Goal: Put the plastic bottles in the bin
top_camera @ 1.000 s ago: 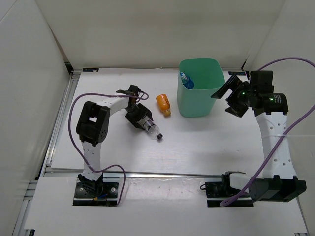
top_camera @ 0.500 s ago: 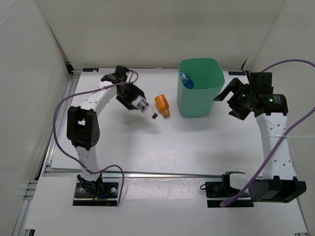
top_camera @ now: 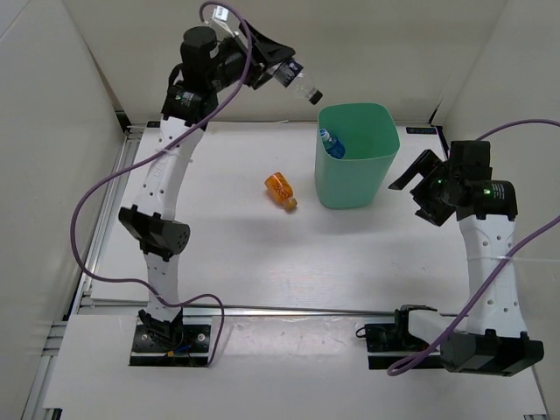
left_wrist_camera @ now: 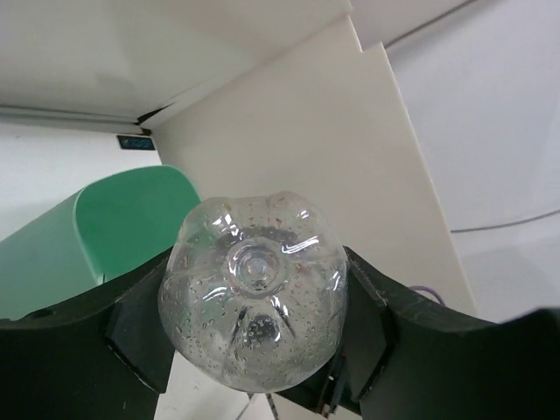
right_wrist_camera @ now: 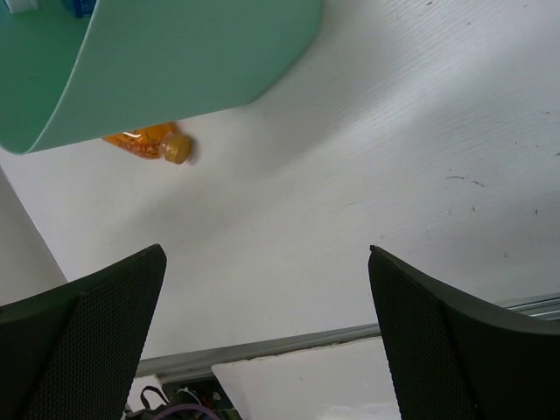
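In bin [top_camera: 354, 179], 1 bottle [top_camera: 332, 144] visible, 2 outside

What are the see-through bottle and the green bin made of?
The bottle looks like thin, clear, glossy plastic: you can see through its moulded, petal-shaped base. The bin looks like smooth mint-green plastic with a soft sheen, probably moulded in one piece.

The clear bottle with black cap [top_camera: 297, 80] is gripped in the left gripper [top_camera: 278, 72], tilted cap-down toward the mint-green bin [top_camera: 359, 179]. The bin stands upright below and beyond that gripper (just left of the right gripper [top_camera: 418, 191]). A blue-labelled bottle [top_camera: 332, 144] lies inside it. The squat orange bottle [top_camera: 280, 189] lies on its side, across the bin from the right gripper.
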Motion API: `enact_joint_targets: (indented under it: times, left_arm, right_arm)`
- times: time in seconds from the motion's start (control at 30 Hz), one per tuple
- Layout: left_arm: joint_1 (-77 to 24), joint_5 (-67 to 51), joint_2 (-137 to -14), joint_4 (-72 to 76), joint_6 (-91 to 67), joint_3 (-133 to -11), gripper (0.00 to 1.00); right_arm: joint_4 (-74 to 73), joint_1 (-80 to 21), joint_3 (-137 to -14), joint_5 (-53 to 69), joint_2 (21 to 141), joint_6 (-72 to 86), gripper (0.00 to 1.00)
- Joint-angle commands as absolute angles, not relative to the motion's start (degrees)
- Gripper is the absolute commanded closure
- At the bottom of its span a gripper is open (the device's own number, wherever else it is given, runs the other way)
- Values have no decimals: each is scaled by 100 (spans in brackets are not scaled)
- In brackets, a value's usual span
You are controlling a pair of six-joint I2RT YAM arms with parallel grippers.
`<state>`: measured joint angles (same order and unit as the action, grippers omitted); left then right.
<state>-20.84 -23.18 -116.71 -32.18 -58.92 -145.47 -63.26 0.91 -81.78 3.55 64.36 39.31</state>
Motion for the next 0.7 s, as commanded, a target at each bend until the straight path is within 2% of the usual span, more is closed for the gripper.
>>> enact_joint_targets:
  times: [0.0, 0.03, 0.43, 0.5, 0.53, 0.63, 0.67]
  left_arm:
    - [-2302, -2654, -12268, -2497, -5652, -14721, 54]
    - [-2468, -2654, -12339, -2383, -5590, -14722, 49]
    - [-3067, -2276, -12946, -1538, -5537, -14599, 48]
    - [-3067, -2224, -13017, -1538, -5537, -14599, 44]
    - [-3067, -2224, -13095, -1538, -5537, -14599, 42]
    - [-3067, -2171, -13253, -1538, -5651, -14669, 24]
    - [-3067, -2171, -13254, -1486, -5651, -14669, 14]
  right_arm:
    - [-6328, 141, -8025, 378, 6118, 4007, 0]
    - [-6328, 193, -7972, 378, 6117, 4008, 0]
    - [-6724, 246, -7611, 106, 5204, 4131, 0]
    - [-6837, 246, -7611, 45, 5055, 4079, 0]
    - [-6838, 246, -7611, 44, 5054, 4078, 0]
    - [-6995, 246, -7611, -8, 4904, 4078, 0]
    - [-6996, 246, -7611, -9, 4852, 4009, 0]
